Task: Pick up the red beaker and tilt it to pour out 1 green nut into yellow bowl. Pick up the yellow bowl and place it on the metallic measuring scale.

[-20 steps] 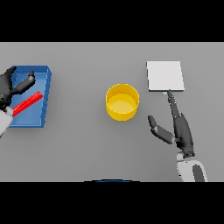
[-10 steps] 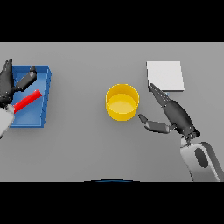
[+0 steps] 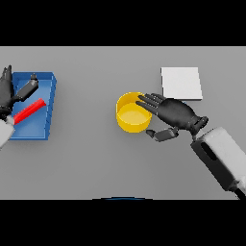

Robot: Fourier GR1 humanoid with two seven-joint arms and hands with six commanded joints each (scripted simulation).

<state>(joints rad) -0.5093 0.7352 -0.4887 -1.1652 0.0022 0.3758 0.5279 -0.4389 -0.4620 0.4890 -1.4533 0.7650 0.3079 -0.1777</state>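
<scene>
The yellow bowl (image 3: 130, 112) stands upright in the middle of the grey table. My right hand (image 3: 172, 113) is open at the bowl's right side, with fingers reaching over its right rim and the thumb low beside its wall. The pale square scale (image 3: 180, 82) lies flat behind that hand at the right. At the far left my left hand (image 3: 8, 94) hovers open over the blue tray (image 3: 44, 126), where the red beaker (image 3: 29, 111) lies slanted on its side. I cannot see a green nut.
The blue tray occupies the left edge of the table. My right forearm (image 3: 220, 156) crosses the lower right of the table.
My right hand has swung left from in front of the scale to the bowl's right rim. The left hand has drifted slightly left over the tray. The bowl has not moved.
</scene>
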